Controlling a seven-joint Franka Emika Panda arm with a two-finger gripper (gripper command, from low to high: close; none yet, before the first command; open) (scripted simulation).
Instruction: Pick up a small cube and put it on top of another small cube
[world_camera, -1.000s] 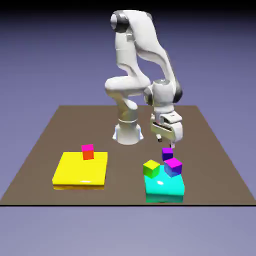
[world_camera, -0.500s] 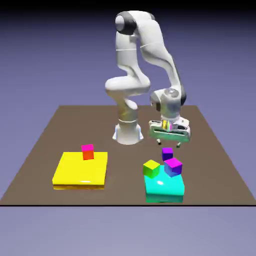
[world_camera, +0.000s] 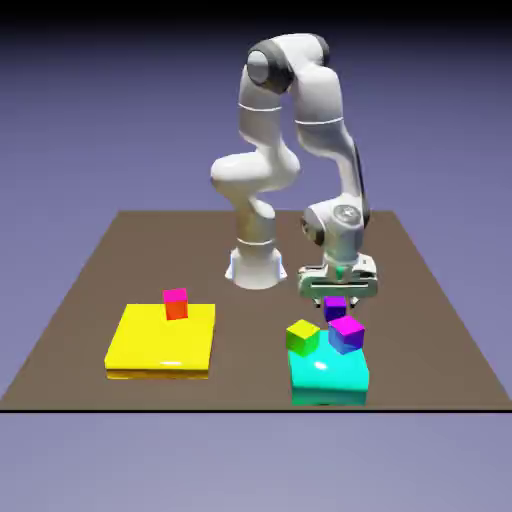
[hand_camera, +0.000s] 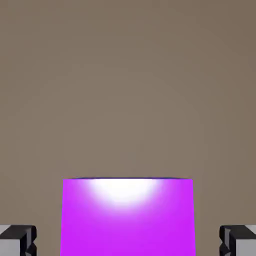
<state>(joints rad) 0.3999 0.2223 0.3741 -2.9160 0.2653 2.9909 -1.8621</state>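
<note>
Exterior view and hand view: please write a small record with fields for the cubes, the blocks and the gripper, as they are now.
gripper: open, pointing down, low over the purple cube
fingertips: grey, one on each side of the purple cube, gaps to both
purple cube: on the table, just behind the cyan block
green cube: yellow-lime top, at the cyan block's left back corner in the exterior view
magenta-topped cube: blue sides, on the cyan block
cyan block: flat
yellow block: flat, carries a magenta-and-orange cube
stacking: not yet done

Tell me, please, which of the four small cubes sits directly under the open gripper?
The dark purple cube, smallest of the four, between the fingertips in the hand view; the others lie clear of the gripper.
</note>
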